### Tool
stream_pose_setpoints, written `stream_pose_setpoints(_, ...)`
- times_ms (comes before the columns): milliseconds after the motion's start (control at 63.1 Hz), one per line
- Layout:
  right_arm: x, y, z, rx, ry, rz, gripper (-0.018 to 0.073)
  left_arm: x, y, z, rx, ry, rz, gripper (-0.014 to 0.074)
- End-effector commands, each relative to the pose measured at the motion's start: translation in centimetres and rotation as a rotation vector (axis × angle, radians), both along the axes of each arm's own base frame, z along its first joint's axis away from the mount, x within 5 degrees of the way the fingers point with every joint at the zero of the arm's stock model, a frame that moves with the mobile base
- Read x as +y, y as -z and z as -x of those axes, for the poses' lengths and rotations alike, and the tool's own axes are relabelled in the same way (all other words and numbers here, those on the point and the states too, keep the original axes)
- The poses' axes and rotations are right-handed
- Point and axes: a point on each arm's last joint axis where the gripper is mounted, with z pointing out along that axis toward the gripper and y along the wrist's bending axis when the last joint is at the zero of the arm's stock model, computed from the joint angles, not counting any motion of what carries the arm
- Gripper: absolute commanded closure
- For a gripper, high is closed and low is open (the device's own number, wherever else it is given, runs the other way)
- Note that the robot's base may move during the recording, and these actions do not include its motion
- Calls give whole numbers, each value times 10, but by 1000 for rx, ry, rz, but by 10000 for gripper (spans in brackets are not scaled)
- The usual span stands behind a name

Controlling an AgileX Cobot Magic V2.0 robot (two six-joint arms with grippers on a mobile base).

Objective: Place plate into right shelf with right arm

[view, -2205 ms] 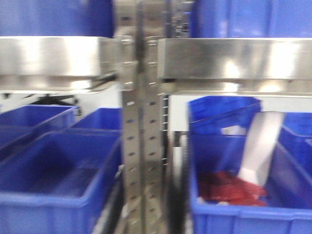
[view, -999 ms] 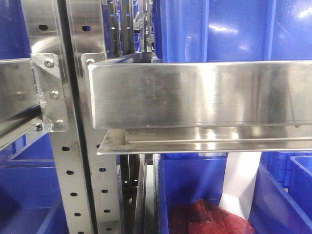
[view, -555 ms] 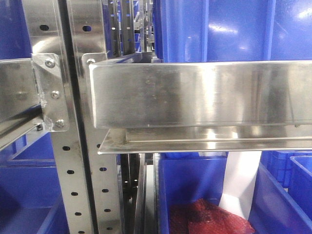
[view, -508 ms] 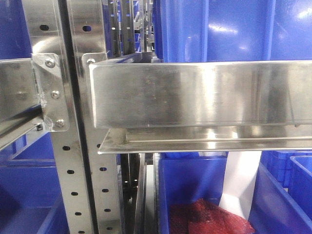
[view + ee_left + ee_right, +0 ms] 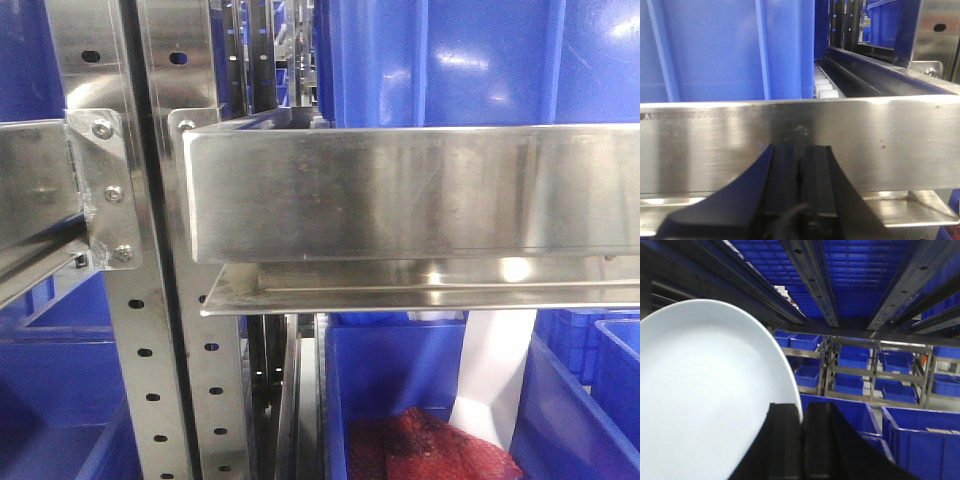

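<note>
Right gripper shifted since half a second ago | right gripper (image 5: 801, 409) clamped on plate (image 5: 705, 400) rim, beneath shelf (image 5: 400, 190) | left gripper (image 5: 801, 150) closed, facing shelf front

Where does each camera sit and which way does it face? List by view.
Front: close before the shelf, facing it level; none of the robot shows.
Left wrist: behind the left claw, shut, facing the left shelf's steel front.
Right wrist: behind the right claw, shut on the plate, looking under rails toward far bins.
Shared: front and left wrist both show the left shelf's front with a blue bin above.
</note>
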Motion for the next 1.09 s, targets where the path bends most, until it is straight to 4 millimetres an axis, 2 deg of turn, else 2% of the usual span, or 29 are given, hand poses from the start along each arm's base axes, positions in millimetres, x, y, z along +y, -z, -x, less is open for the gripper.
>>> stream_pose_setpoints(0, 7, -27, -21, -20, 14, 2, 503, 1, -5, 1, -83, -15, 12, 643)
stream_pose_setpoints(190, 17, -42, -67, 81, 103, 85, 503, 1, -5, 1, -83, -15, 12, 643)
stream_pose_setpoints(381, 16, -34, -112, 207, 218, 150, 503, 1, -5, 1, -83, -15, 12, 643)
stream_pose_setpoints(587, 15, -5, -163, 327, 277, 190, 503, 1, -5, 1, -83, -15, 12, 643)
stream_pose_setpoints(698, 21, 17, -193, 400, 277, 220, 503, 1, -5, 1, -83, -15, 12, 643)
stream_pose_setpoints(825, 27, 39, -218, 469, 274, 247, 503, 1, -5, 1, -83, -15, 12, 643)
stream_pose_setpoints(1078, 33, 71, -247, 579, 280, 285, 502, 1, -5, 1, -83, -15, 12, 643)
